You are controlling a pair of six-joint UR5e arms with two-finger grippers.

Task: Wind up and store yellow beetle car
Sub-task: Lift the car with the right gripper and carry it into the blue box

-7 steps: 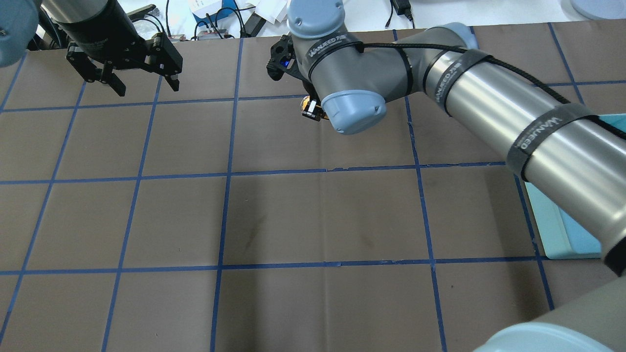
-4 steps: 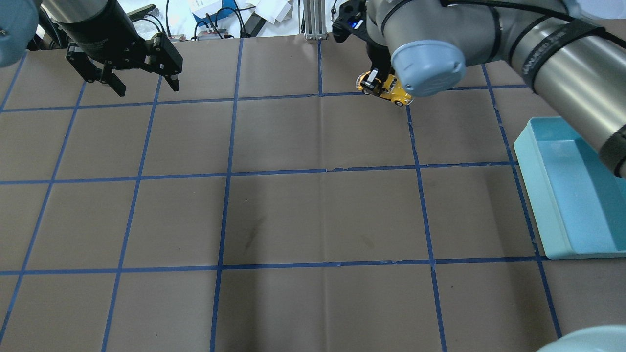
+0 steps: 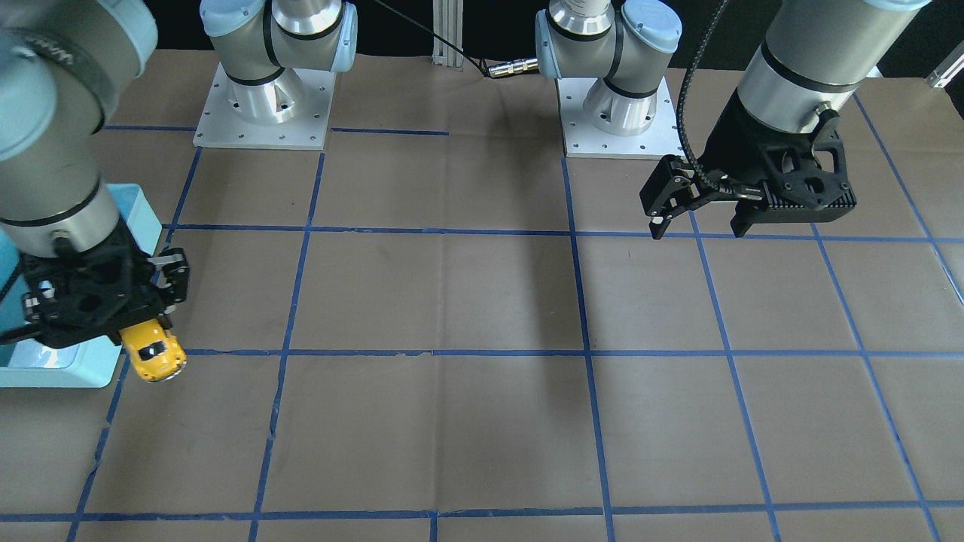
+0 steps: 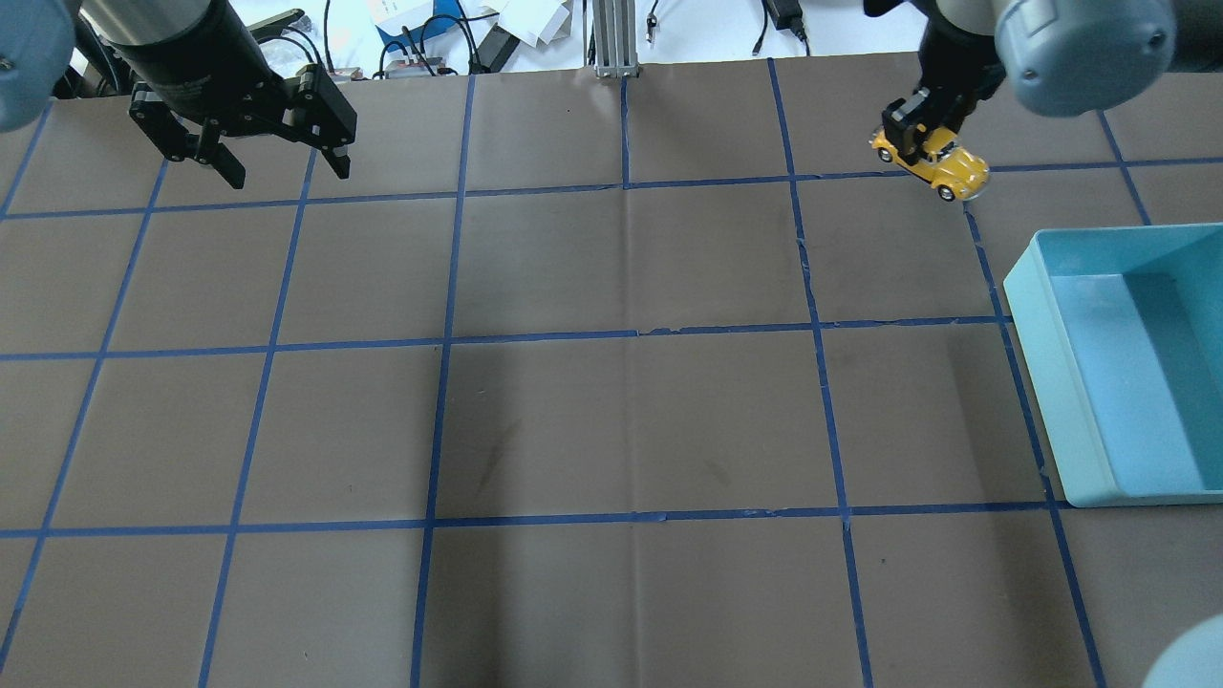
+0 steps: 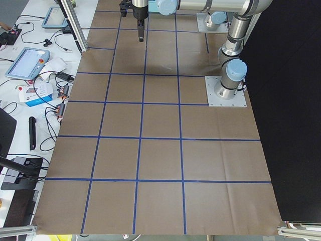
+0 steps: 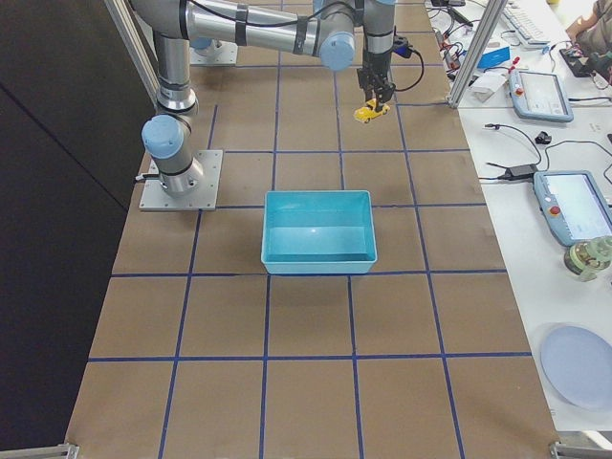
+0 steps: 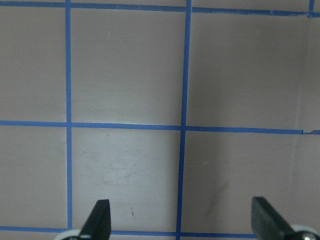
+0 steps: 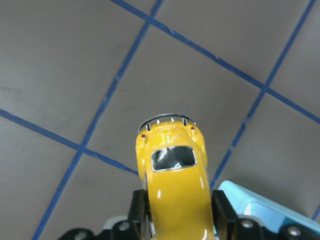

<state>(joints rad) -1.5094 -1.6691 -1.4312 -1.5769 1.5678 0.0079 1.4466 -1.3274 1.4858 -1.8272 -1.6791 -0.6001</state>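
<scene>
The yellow beetle car (image 4: 934, 162) hangs above the table, held by my right gripper (image 4: 919, 134), which is shut on its sides. It also shows in the front view (image 3: 154, 351), the right side view (image 6: 371, 112) and the right wrist view (image 8: 172, 185), where it sits between the two fingers with a bumper pointing away. My left gripper (image 4: 280, 172) is open and empty above the far left of the table, seen also in the front view (image 3: 697, 224) and the left wrist view (image 7: 180, 220).
A light blue bin (image 4: 1037, 287) stands on the table at the right, just nearer than the car; it shows in the right side view (image 6: 318, 198) and front view (image 3: 143, 207). Brown table with blue tape grid (image 4: 631, 334). Cables and devices lie beyond the far edge.
My right arm has swung to the right with the car in its gripper, from the table's far middle to a spot by the bin's far corner. The left arm has not moved.
</scene>
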